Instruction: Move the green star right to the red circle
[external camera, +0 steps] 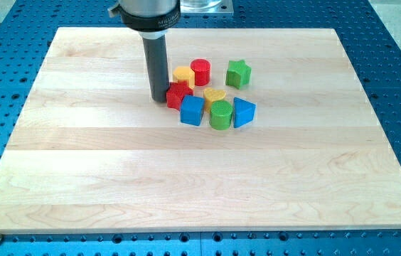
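Observation:
The green star (238,72) sits on the wooden board (115,156), right of the red circle (200,71), with a small gap between them. My tip (159,98) is at the left side of the cluster, touching or nearly touching a red star-like block (178,94). The tip is left of the red circle and well left of the green star.
A yellow block (183,75) lies left of the red circle. A yellow heart (215,95), a blue cube (193,110), a green cylinder (220,114) and a blue triangle (243,112) sit below them. The perforated blue table (399,71) surrounds the board.

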